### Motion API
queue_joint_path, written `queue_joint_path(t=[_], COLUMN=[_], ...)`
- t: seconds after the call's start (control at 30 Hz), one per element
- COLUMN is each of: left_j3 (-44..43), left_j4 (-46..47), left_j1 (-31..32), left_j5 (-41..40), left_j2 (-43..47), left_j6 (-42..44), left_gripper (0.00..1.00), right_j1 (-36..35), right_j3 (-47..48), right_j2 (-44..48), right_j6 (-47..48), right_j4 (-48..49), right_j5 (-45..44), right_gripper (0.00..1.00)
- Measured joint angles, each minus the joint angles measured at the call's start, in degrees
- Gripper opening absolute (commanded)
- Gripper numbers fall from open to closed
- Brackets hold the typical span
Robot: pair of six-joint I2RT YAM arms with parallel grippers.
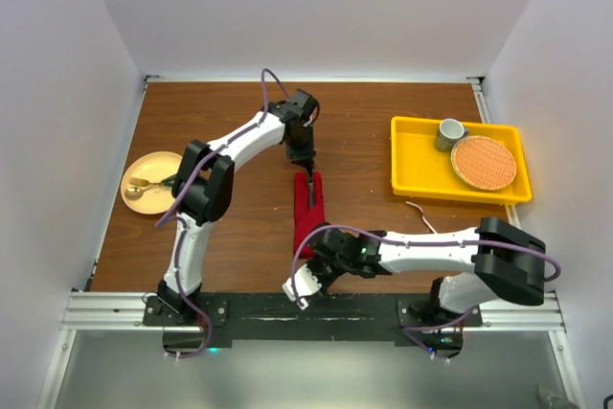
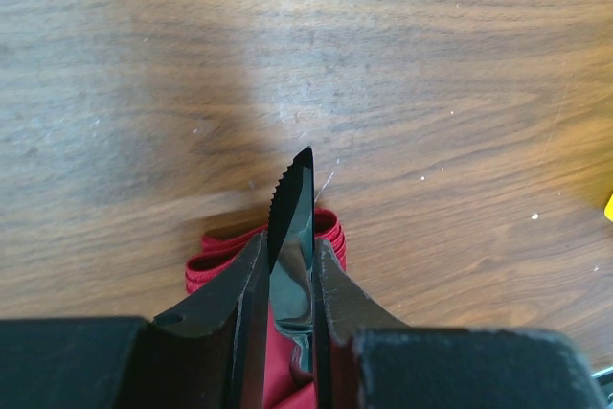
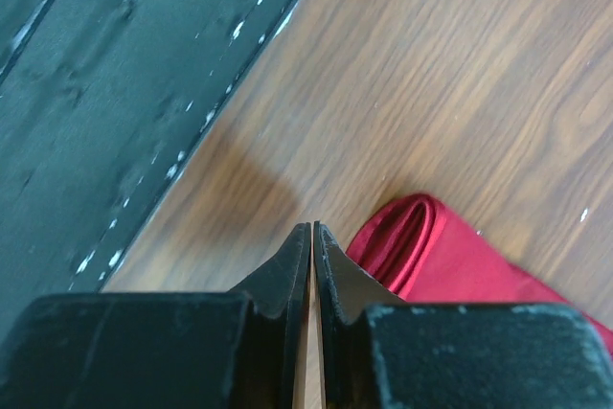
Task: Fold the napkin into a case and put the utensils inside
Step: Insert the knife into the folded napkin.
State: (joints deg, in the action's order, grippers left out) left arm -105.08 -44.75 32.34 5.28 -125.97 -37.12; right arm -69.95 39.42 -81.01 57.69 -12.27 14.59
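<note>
The deep-red napkin (image 1: 308,210) lies folded into a narrow case in the middle of the table, its long side running away from the arms. My left gripper (image 1: 309,165) hangs over its far end, shut on a serrated silver knife (image 2: 299,193) whose blade sticks out past the fingertips. In the left wrist view the left gripper (image 2: 292,239) has the layered folds of the napkin (image 2: 332,230) just beneath it. My right gripper (image 1: 295,290) sits at the case's near end, beside it. In the right wrist view the right gripper (image 3: 312,229) is shut on nothing, with the napkin (image 3: 450,261) to its right.
A tan plate (image 1: 134,200) with cutlery on it sits at the left edge. At the right stands a yellow tray (image 1: 407,155) holding a grey cup (image 1: 450,131) and a round woven mat (image 1: 484,162). The black base rail (image 3: 105,93) runs close to the right gripper.
</note>
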Motion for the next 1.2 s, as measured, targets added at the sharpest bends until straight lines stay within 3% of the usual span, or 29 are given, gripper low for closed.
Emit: queue_joint_path(t=[0.5, 1.2], left_j3=[4.09, 10.54], left_j4=[-1.16, -1.18], left_j1=[0.50, 5.38], left_j5=[-0.74, 0.04], left_j2=[2.14, 4.13], left_j6=[-1.53, -6.40], left_gripper=[0.00, 0.00], right_j1=[-2.12, -2.14], right_j3=[0.55, -2.14], right_j2=[-7.76, -6.69], right_j6=[-2.62, -3.28], right_j4=[9.38, 13.44], right_j5=[-11.93, -12.55], right_gripper=[0.04, 0.02])
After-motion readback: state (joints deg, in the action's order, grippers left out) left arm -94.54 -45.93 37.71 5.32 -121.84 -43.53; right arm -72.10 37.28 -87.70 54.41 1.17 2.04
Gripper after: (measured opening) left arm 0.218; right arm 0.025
